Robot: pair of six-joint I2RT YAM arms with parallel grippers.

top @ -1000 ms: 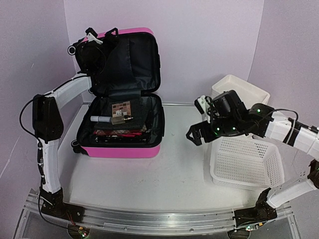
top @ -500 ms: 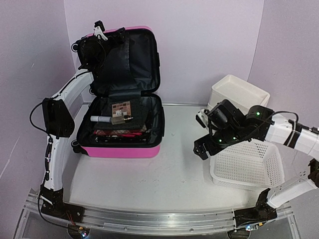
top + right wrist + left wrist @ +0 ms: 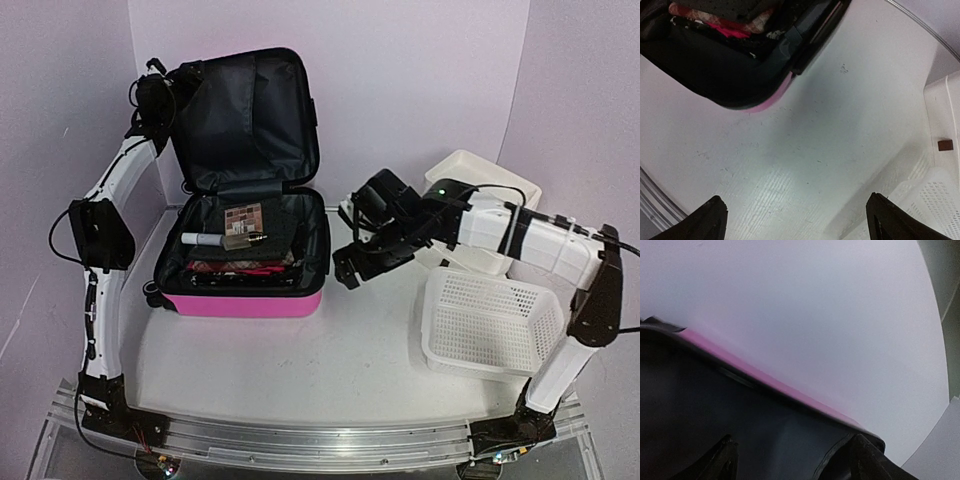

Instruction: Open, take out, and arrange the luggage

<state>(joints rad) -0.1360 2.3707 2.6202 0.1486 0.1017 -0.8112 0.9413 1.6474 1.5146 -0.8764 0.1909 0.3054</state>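
the luggage [image 3: 240, 300] sits at the far left of the table [image 3: 300, 370], its pink base lying flat and its black-lined lid standing upright towards the far wall. inside the base lie a white tube [image 3: 203, 240], a palette of small coloured squares [image 3: 243, 214] and some red and pink things [image 3: 255, 268] nearer the front edge. the left gripper [image 3: 160, 88] is raised at the lid's upper left corner; from the wrist its fingers [image 3: 725, 457] are spread wide, the lid's dark lining and pink rim showing past them, and nothing is pinched between them. the right gripper [image 3: 352, 262] hangs over bare table just right of the luggage's right side, jaws fully released and holding nothing; its wrist view shows the case's rounded corner to the far left. a white mesh basket [image 3: 495, 325] rests at the near right, with a white plastic drawer stack [image 3: 480, 180] just behind it by the far wall.
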